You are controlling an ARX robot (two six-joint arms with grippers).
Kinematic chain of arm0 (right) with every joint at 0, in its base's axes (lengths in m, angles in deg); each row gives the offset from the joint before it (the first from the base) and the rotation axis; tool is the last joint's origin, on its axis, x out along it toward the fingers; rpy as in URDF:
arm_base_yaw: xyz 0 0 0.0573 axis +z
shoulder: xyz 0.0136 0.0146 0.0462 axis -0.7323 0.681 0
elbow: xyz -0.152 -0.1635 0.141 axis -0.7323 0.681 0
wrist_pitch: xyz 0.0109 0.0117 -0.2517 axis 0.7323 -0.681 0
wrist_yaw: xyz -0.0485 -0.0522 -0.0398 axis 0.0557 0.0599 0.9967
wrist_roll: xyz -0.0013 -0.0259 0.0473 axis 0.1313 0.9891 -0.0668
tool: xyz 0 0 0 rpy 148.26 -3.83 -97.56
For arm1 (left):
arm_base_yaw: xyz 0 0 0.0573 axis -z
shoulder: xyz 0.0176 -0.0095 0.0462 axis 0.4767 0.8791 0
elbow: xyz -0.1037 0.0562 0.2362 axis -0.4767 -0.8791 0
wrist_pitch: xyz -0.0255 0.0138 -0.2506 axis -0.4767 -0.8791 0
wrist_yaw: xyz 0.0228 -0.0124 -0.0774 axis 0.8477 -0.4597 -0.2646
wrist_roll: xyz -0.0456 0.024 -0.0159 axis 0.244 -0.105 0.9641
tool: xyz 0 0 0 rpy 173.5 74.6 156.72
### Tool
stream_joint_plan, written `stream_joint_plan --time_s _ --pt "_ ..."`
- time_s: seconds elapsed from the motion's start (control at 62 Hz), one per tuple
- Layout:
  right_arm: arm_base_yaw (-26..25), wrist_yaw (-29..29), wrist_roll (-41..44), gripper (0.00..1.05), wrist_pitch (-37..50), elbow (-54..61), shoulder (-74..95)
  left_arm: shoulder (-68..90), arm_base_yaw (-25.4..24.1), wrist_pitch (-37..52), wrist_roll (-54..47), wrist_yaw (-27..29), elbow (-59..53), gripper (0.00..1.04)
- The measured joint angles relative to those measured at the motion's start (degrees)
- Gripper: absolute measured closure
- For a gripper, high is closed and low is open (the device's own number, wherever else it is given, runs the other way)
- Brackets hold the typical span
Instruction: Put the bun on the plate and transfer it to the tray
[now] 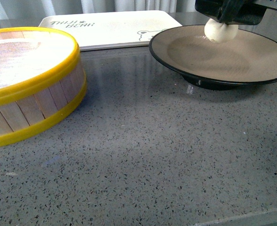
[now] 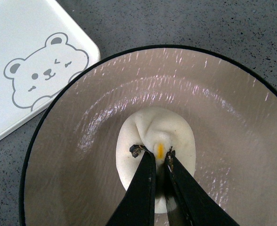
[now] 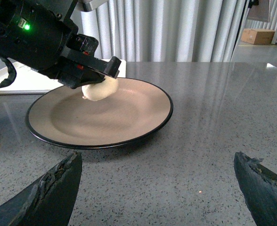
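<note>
The white bun (image 1: 220, 31) hangs low over the far side of the beige, black-rimmed plate (image 1: 251, 66); whether it touches the plate cannot be told. My left gripper (image 2: 158, 155) is shut on the bun (image 2: 150, 127), pinching its pleated top from above. The plate (image 2: 232, 108) fills most of the left wrist view. The cream tray (image 1: 110, 28) with the bear face lies behind the plate's left side, and its corner (image 2: 35, 52) reaches the plate's rim. My right gripper (image 3: 157, 183) stands open over bare counter, short of the plate (image 3: 143, 117), with the bun (image 3: 99, 89) beyond it.
A yellow-rimmed wooden steamer basket (image 1: 35, 103) stands at the left on the grey speckled counter (image 1: 152, 155). Curtains hang behind the table. A cardboard box (image 3: 259, 36) sits on the floor far off.
</note>
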Motion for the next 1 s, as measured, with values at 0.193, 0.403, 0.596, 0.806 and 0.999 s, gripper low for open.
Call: stream_joint_plan --time_s 0.193,0.403,0.596,0.806,0.999 --pt "0.0 0.0 0.0 0.09 0.0 0.0 0.0 0.2 0.0 -1.0 -0.1 0.0 -1.2 1.01" --pt "0.0 0.0 0.0 0.09 0.0 0.0 0.0 0.7 0.2 -1.4 0.2 -0.4 -1.4 0.76" --pt "0.0 0.0 0.0 0.09 0.0 0.0 0.0 0.8 0.2 -1.4 1.6 -0.6 -1.4 0.48" --pt "0.0 0.0 0.0 0.09 0.0 0.0 0.0 0.4 0.0 -1.7 2.4 -0.7 -1.1 0.16" --pt "0.0 0.0 0.0 0.09 0.0 0.0 0.0 -2.6 -1.3 -1.1 4.6 -2.4 -1.2 0.07"
